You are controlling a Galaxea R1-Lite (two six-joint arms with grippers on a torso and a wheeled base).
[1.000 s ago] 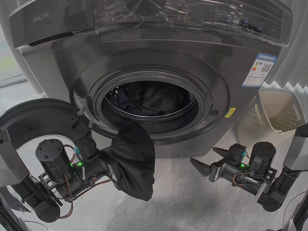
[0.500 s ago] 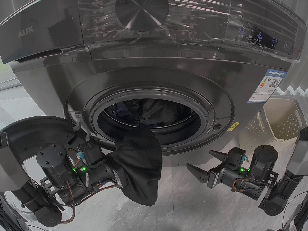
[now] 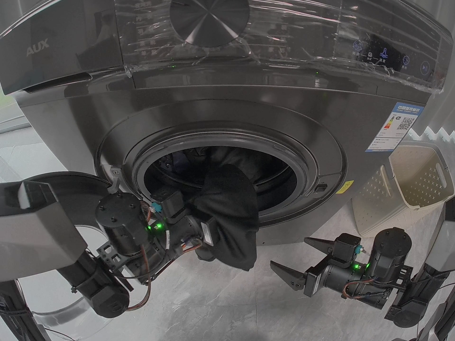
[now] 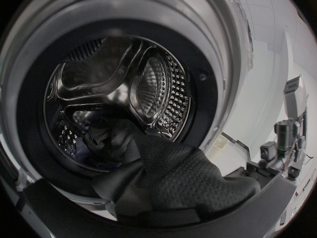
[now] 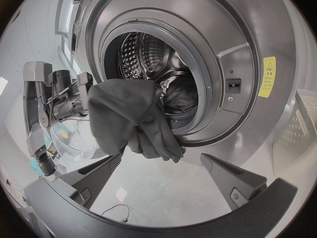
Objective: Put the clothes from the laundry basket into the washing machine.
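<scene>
Your left gripper [image 3: 211, 235] has carried the black fabric garment [image 3: 232, 209] it clamps to the mouth of the grey washing machine [image 3: 284, 114]; your right gripper [image 3: 289, 253] hangs open.

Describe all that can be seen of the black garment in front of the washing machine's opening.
The black garment is a soft, matte, dark cloth with a fine dotted weave, crumpled and folded. It drapes over the end of the left arm and hides what grips it. Its upper part sits before the lower rim of the round opening of the washing machine; contact with the rim is unclear. Its lower part hangs loose outside, above the floor.
</scene>
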